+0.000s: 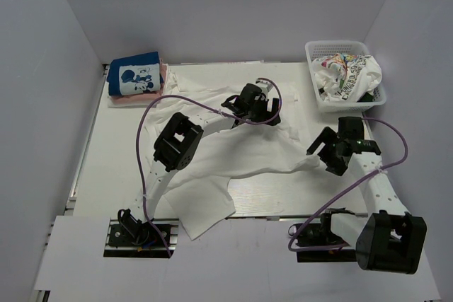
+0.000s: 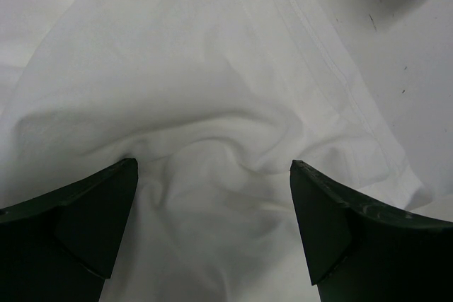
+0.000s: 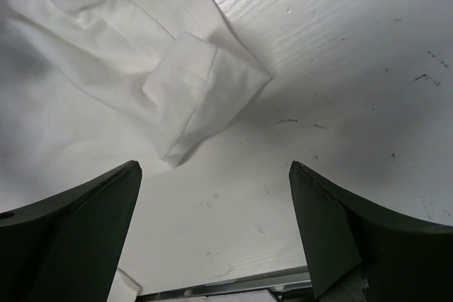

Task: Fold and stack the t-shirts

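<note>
Since the large white t-shirt (image 1: 248, 153) looks soft and limp | best pinch hem corner (image 3: 212, 83) at its 3 o'clock | left fingers (image 2: 78, 224), right fingers (image 3: 71, 231) apart, empty

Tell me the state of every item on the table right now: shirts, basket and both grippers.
Large white t-shirt: spread on the table, rumpled, unfolded.
Pink shirt: folded, bottom of the stack.
Blue shirt: folded, stacked on the pink shirt.
Basket: upright, holding clothes.
Printed white shirt: crumpled in the basket.
Left gripper: open, over the white t-shirt.
Right gripper: open, empty, beside the hem corner.
</note>
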### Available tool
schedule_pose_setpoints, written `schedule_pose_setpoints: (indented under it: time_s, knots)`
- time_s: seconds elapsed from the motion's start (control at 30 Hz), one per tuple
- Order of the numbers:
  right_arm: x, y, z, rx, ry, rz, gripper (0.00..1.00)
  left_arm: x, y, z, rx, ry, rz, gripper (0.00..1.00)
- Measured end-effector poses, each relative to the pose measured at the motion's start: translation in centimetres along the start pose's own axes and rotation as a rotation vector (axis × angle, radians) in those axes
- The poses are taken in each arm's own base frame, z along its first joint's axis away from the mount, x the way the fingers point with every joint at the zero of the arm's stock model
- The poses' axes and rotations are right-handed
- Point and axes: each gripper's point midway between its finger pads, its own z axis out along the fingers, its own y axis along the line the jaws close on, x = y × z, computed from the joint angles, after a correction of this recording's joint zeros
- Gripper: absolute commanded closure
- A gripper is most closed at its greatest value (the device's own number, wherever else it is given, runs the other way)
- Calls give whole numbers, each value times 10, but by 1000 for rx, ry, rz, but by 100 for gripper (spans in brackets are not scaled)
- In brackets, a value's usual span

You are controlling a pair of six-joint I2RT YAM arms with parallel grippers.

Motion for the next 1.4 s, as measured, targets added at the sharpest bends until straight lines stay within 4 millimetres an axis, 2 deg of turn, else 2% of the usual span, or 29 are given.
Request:
schedule_pose_setpoints:
  time_s: [0.1, 0.2, 0.23, 0.33, 0.43, 0.5, 0.53, 0.57, 0.63, 0.67, 0.9, 1.1, 1.17, 1.3, 1.4]
  knots:
    - [3, 2, 6, -6, 29, 2, 9, 0, 0, 0, 0, 0, 0, 0]
    - [3, 9, 16, -28, 54, 7, 16, 1, 0, 0, 2, -3, 1, 0]
    - [2, 11, 20, -34, 59, 9, 29, 1, 0, 0, 2, -4, 2, 0]
    - [1, 12, 28, -31, 72, 11, 55, 1, 0, 0, 4, -8, 3, 0]
    - [0, 9, 32, -8, 78, 14, 58, 1, 0, 0, 4, -9, 4, 0]
    - [0, 7, 33, 2, 79, 13, 63, 1, 0, -1, 5, -12, 5, 0]
    - [0, 7, 34, 5, 82, 14, 70, 1, 0, -1, 5, -13, 5, 0]
    - [0, 6, 35, 7, 83, 12, 87, 1, 0, -1, 6, -13, 5, 0]
    - [1, 6, 36, 9, 84, 17, 93, 2, 1, -1, 5, -12, 5, 0]
    - [0, 6, 36, 10, 81, 18, 100, 2, 1, -1, 6, -14, 6, 0]
    - [-8, 0, 40, 52, 49, 15, 100, 2, 1, -2, 5, -16, 14, 0]
    - [-19, 10, 33, 15, 21, -24, 100, 3, 3, -3, 1, -19, 15, 0]
    - [-31, 24, 22, -35, -11, -54, 100, 3, 3, -3, 0, -19, 15, 0]
    - [-72, 69, -19, -183, -148, -111, 100, 3, 3, -3, 0, -20, 17, 0]
    - [-80, 85, -53, -272, -242, -141, 100, 3, 3, -3, -1, -20, 17, 0]
